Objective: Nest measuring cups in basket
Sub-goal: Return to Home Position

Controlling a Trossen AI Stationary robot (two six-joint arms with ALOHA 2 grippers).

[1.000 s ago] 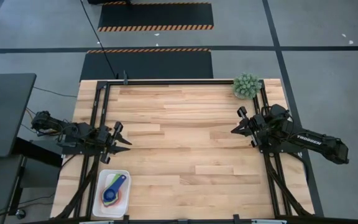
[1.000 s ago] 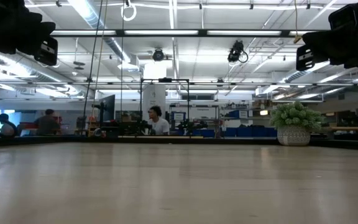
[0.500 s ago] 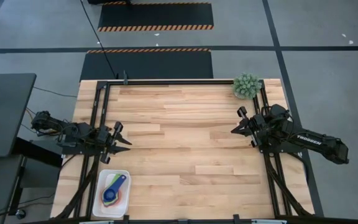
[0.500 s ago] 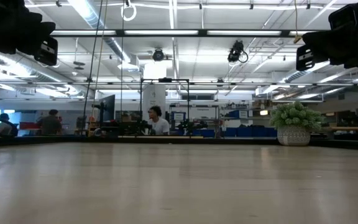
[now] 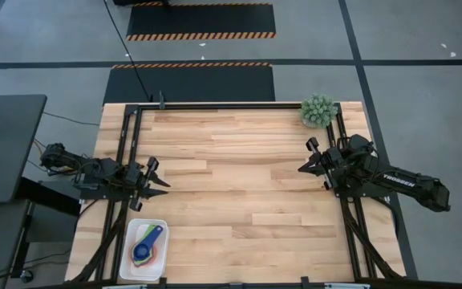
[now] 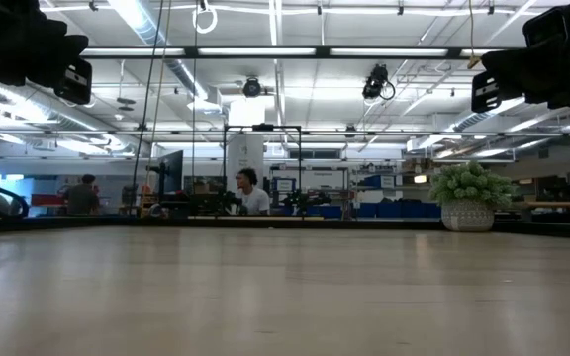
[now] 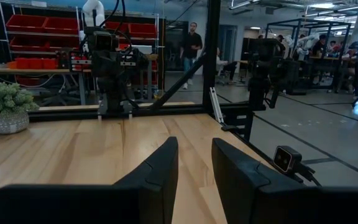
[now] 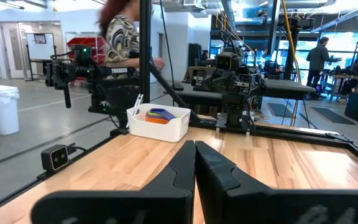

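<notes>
The white basket (image 5: 147, 247) stands on the table near its near left corner. The measuring cups (image 5: 145, 249) lie stacked inside it, a blue one on top over yellow, orange and red edges. In the right wrist view the basket (image 8: 166, 129) shows across the table with the coloured cups (image 8: 159, 114) rising above its rim. My left gripper (image 5: 164, 184) hovers level at the left side, beyond the basket's far end, its fingers (image 7: 160, 163) a little apart and empty. My right gripper (image 5: 301, 168) hovers at the right side, shut (image 8: 195, 149) and empty.
A small green potted plant (image 5: 318, 111) stands at the far right corner. A black frame (image 5: 215, 105) runs along the table's far edge and both sides. The wooden middle of the table (image 5: 239, 185) lies between the two arms. People move about in the room beyond.
</notes>
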